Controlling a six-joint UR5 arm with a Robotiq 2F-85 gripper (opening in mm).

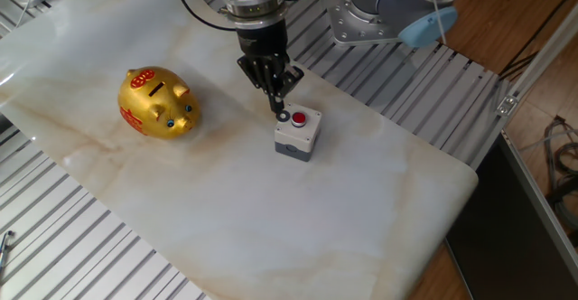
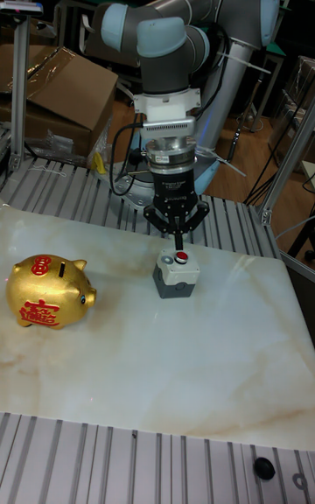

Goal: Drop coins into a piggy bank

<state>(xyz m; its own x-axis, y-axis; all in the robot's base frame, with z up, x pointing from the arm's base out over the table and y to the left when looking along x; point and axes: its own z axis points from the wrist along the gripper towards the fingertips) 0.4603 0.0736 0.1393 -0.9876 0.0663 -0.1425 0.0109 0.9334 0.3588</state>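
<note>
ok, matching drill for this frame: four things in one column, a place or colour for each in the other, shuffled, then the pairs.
Things:
1. pig
2. coin
3. button
4. gripper

Places/colours:
A. red, on the box top
B. gold, table's left part in the fixed view
C. dark disc beside the button
D. just above the box, fingers pointing down

Pairs: 1-B, 2-C, 3-A, 4-D
</note>
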